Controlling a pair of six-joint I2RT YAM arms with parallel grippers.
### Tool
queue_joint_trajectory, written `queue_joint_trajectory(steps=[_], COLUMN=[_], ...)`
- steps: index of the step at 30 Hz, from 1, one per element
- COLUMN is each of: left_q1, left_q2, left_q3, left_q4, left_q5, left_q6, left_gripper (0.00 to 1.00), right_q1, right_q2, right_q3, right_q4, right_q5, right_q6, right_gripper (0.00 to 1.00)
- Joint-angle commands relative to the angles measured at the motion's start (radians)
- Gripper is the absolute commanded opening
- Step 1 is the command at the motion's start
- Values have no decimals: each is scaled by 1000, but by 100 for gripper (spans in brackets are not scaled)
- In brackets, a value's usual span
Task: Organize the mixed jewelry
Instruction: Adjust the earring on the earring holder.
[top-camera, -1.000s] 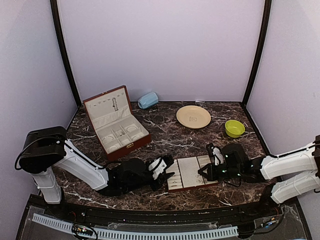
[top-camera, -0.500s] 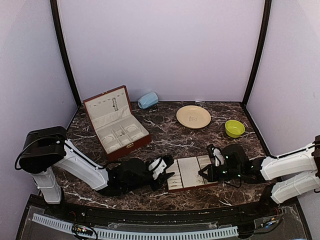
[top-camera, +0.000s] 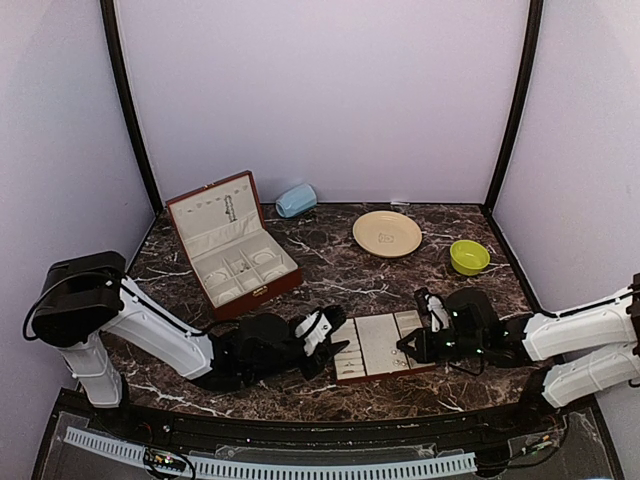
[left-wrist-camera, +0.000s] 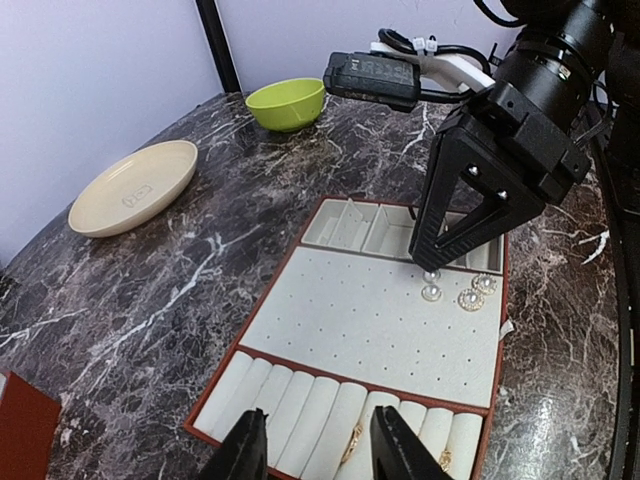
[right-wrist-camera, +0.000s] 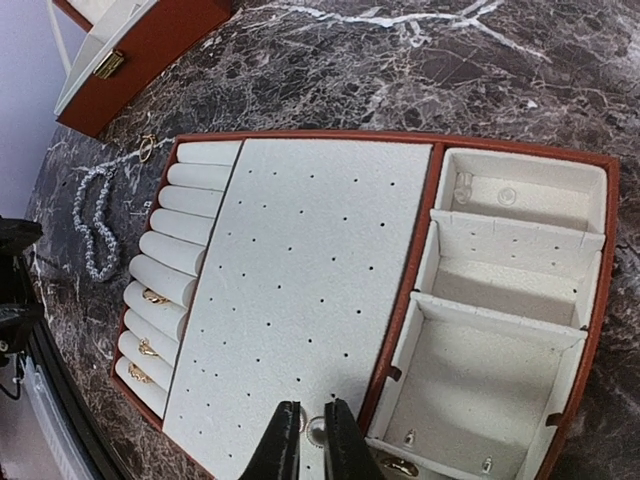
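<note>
Dark marble table (top-camera: 340, 275), lilac walls (top-camera: 320, 100); left gripper (left-wrist-camera: 320, 445) part-open, empty, over tray (left-wrist-camera: 370, 320) ring rolls; right gripper (right-wrist-camera: 311, 414) near-closed around pearl stud (left-wrist-camera: 432, 291), grip unclear; bead strand (right-wrist-camera: 95, 220) on marble beside tray.

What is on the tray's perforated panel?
Two pearl studs at the right gripper's tips and two sparkly studs, clustered beside the compartments. Whatever those fingers cover is hidden.

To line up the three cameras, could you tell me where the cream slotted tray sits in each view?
Top external: the tray lies low in the picture, just right of centre.
Left wrist: the tray fills the lower right.
Right wrist: the tray fills most of the frame.
Shared landmark: the right gripper, tips over the tray's perforated panel.
</note>
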Motion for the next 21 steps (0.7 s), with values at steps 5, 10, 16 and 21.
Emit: queue_joint_trajectory(steps=[5, 10, 16, 21], left_q1=[64, 157, 290, 377], left_q2=[-144, -231, -330, -390], left_q3=[75, 66, 11, -22], left_q4=[-166, -260, -339, -391], left_q5=[-7, 17, 75, 120], left_q6=[-147, -316, -482, -535], left_gripper=[39, 56, 69, 73], right_q1=[-34, -126, -203, -209], right_q2=[-107, -84, -49, 14], right_q3=[116, 197, 205, 217], right_q4=[-137, -305, -375, -399], right_q5=[55, 86, 96, 97], right_q6=[0, 4, 16, -18], right_gripper=[27, 40, 48, 54])
